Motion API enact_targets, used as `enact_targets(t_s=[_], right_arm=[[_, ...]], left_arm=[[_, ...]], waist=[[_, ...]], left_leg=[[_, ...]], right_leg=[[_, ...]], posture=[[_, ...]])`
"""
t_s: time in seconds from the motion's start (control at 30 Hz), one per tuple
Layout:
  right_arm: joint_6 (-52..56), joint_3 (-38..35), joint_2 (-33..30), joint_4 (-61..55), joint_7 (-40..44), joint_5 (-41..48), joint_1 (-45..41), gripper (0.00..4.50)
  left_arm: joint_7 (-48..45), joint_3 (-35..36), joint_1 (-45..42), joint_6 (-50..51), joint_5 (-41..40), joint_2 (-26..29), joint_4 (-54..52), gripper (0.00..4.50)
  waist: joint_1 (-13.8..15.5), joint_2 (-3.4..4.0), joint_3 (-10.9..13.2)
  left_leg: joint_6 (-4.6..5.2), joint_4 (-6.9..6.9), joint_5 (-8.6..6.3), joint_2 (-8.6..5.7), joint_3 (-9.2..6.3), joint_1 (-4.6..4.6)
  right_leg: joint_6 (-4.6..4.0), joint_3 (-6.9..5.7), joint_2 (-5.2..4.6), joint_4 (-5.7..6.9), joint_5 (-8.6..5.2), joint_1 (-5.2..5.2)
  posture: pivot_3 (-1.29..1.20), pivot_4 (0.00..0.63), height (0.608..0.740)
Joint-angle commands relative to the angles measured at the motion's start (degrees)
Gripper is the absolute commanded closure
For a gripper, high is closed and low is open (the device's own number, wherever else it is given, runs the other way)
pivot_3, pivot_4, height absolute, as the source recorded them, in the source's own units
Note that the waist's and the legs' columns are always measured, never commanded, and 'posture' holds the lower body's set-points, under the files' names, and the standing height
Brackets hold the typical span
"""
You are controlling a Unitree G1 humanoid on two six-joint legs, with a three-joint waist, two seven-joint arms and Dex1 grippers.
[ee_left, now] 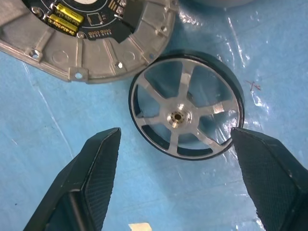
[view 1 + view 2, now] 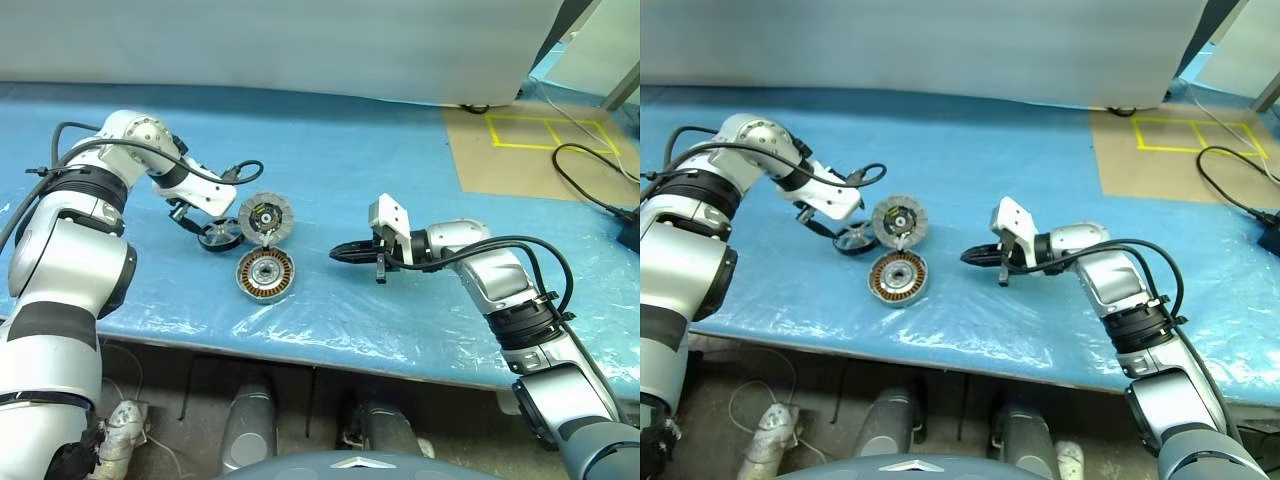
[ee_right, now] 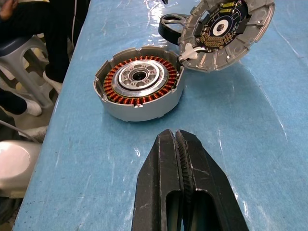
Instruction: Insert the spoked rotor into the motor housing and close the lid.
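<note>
The left pincer [image 1: 175, 185] is standing wide open and pointing down over the spoked rotor [image 1: 186, 118], one finger to either side of the wheel and neither touching it; it is gripping nothing. The rotor is lying flat on the blue-covered table [image 2: 400, 160], just beside the lid [image 2: 266, 218]. The lid is lying open with its dark inside and yellow-green parts facing up, and its edge is meeting the motor housing [image 2: 265, 273], whose copper windings are showing. The housing is sitting nearest the table's front edge. To the right of these parts, the right pincer [image 2: 340, 254] is pressing its fingers fully together, empty, hanging well apart from the housing and pointing toward it.
</note>
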Motion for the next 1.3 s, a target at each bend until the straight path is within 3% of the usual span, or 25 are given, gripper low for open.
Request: enact_targets(t_s=[0.03,0.5,1.0,1.1,1.3], right_arm=[[-0.8,-0.2,0.2,-1.0,0.0,0.2,-0.6,4.50],[0.6,-0.7,-0.7,-3.0,-0.5,0.3,-0.2,4.50],[-0.5,-0.3,-0.6,-1.9,-0.5,-0.2,-0.4,4.50],[-0.8,-0.3,-0.5,-1.5,-0.5,-0.3,-0.3,4.50],[-1.6,-0.4,-0.2,-0.5,-0.5,-0.8,-0.3,4.50]], left_arm=[[2.1,-0.9,0.5,-0.8,1.3,0.7,-0.1,0.65],[7.8,-1.8,2.1,0.4,3.1,-1.1,1.1,0.65],[5.6,-0.6,4.0,0.2,1.6,-1.3,0.8,0.65],[5.2,-0.8,4.1,0.2,1.7,-1.3,0.8,1.23],[7.5,-1.4,4.8,0.6,2.6,-1.7,0.6,3.12]], waist=[[0.0,0.00,0.0],[0.0,0.00,0.0],[0.0,0.00,0.0],[0.0,0.00,0.0],[0.0,0.00,0.0]], left_leg=[[0.00,0.00,0.00,0.00,0.00,0.00],[0.00,0.01,0.00,0.00,0.00,0.00],[0.00,0.01,0.00,0.00,0.00,0.00],[0.00,0.01,0.00,0.00,0.00,0.00],[0.00,0.01,0.00,0.00,0.00,0.01]], right_leg=[[0.00,0.00,0.00,0.00,0.00,0.00],[0.00,0.00,0.00,0.01,0.00,0.00],[0.00,0.00,0.00,0.02,0.00,0.00],[0.00,0.00,0.00,0.02,0.00,0.00],[0.00,0.00,0.00,0.02,0.00,0.00]], posture=[[0.00,0.150,0.740],[0.00,0.150,0.740],[0.00,0.150,0.740],[0.00,0.150,0.740],[0.00,0.150,0.740]])
